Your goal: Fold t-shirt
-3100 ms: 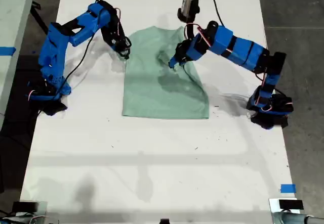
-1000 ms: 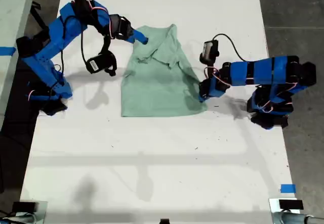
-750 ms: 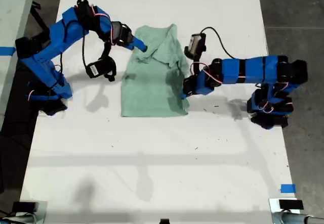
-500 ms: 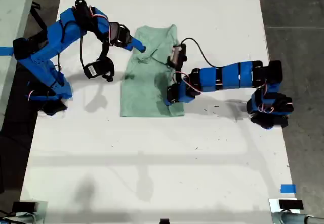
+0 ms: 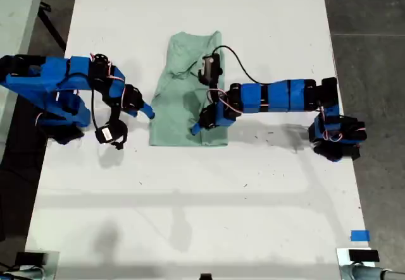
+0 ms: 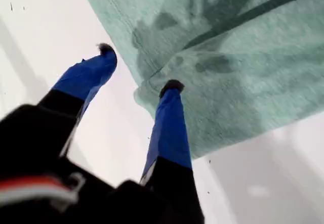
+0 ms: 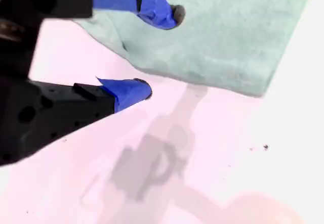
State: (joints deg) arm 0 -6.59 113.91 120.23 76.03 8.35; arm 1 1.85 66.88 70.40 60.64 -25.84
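- The t-shirt (image 5: 179,100) lay on the white tabletop (image 5: 190,198), in the upper middle of the exterior view. It sat between the two blue arms.
- The t-shirt was pale green and plain. It was narrower at the top of the exterior view and wider at the bottom. There were some bumps and creases near the top.
- My first hand (image 5: 197,128) reached in from the exterior view's right. It was over the lower part of the t-shirt.
- In the first wrist view, my first hand (image 6: 139,68) had its two fingers spread apart, with nothing pinched between them. One tip sat at a folded edge of the t-shirt (image 6: 243,57). The other tip was over the bare tabletop (image 6: 40,32).
- My second hand (image 5: 147,111) came from the exterior view's left. It was just beside the t-shirt's edge on that side.
- In the second wrist view, my second hand (image 7: 161,51) was spread wide too and held nothing. One tip was over the t-shirt (image 7: 228,37). The other was over the tabletop (image 7: 228,158).
- A black cable (image 5: 235,57) looped over the t-shirt above my first arm.
- A bit of blue tape (image 5: 359,235) was stuck near the exterior view's lower right.
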